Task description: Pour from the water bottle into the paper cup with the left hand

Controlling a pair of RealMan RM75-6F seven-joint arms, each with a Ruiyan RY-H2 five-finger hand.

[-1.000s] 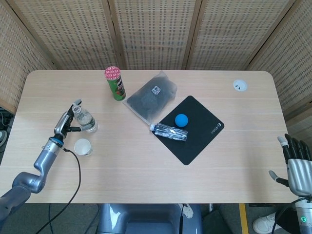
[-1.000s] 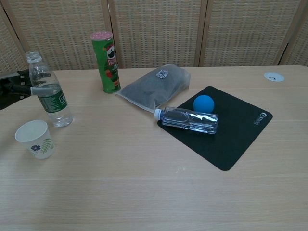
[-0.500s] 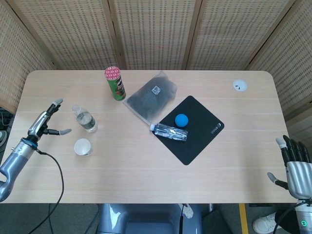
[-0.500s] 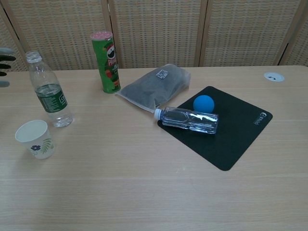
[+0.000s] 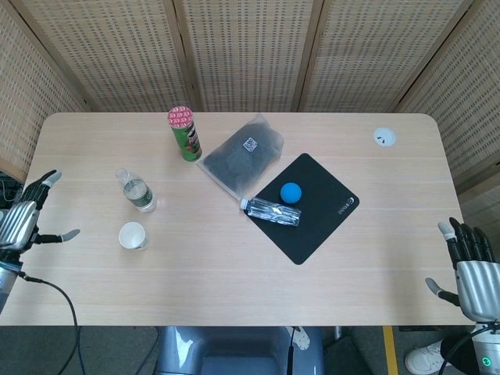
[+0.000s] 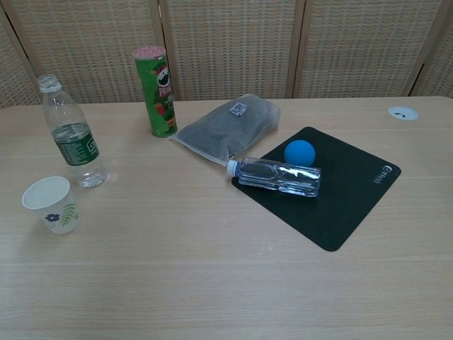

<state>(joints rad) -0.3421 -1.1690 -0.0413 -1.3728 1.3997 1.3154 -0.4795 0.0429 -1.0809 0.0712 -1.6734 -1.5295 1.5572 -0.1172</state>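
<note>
The water bottle (image 5: 136,191) (image 6: 71,134) stands upright on the table's left side, with a green label and partly filled. The white paper cup (image 5: 132,235) (image 6: 50,204) stands just in front of it, apart from the bottle. My left hand (image 5: 23,221) hangs at the table's left edge, fingers spread and empty, well away from the bottle; the chest view does not show it. My right hand (image 5: 471,268) sits beyond the table's right front corner, fingers apart, holding nothing.
A green Pringles can (image 5: 184,133) stands behind the bottle. A dark plastic bag (image 5: 242,155) lies mid-table. On a black mouse pad (image 5: 328,211) rest a blue ball (image 5: 291,192) and a second clear bottle (image 5: 270,211) lying on its side. A white disc (image 5: 383,137) lies at the back right.
My left hand let go of the upright bottle and drew back left to the table's edge, leaving the chest view. The bottle stays standing by the cup.
</note>
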